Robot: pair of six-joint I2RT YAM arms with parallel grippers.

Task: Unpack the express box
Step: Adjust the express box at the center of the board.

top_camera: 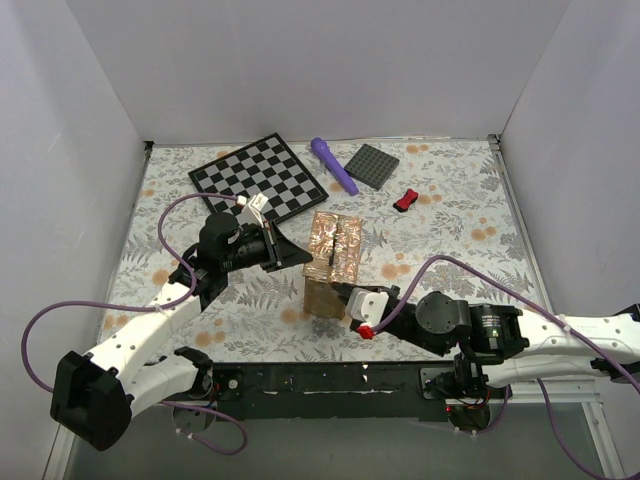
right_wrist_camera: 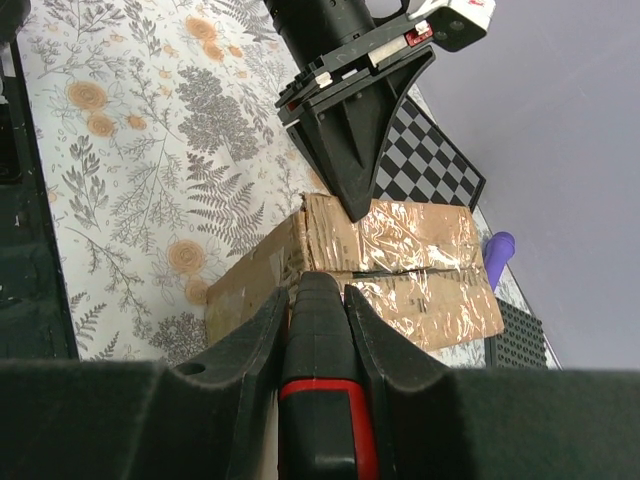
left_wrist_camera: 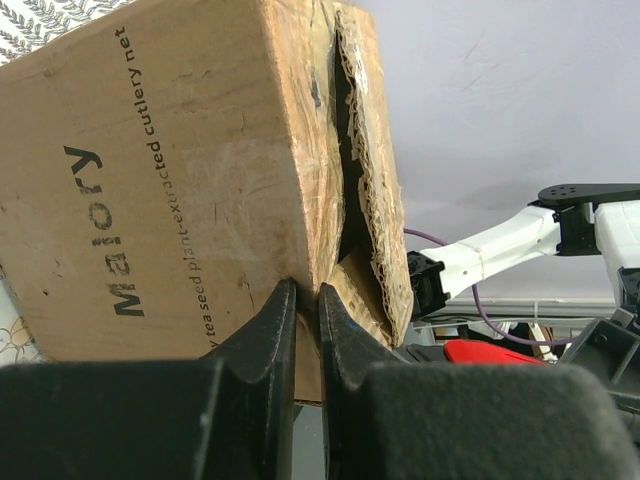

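Note:
The express box [top_camera: 333, 255] stands mid-table, a brown carton with shiny tape over its top flaps [right_wrist_camera: 420, 265] and a dark slit along the middle seam. My left gripper [top_camera: 305, 257] reaches in from the left and is shut on the edge of the box's left top flap [left_wrist_camera: 307, 290]; that flap stands slightly lifted, with a gap showing. My right gripper [right_wrist_camera: 318, 290] is shut on a black and red cutter [right_wrist_camera: 320, 400], whose tip rests at the near end of the seam. In the top view the right gripper [top_camera: 340, 292] sits at the box's near side.
A checkerboard [top_camera: 260, 178] lies behind the box on the left. A purple handle-shaped object [top_camera: 333, 165], a dark grey square plate [top_camera: 373, 165] and a small red item [top_camera: 405, 200] lie at the back. White walls enclose the floral tablecloth.

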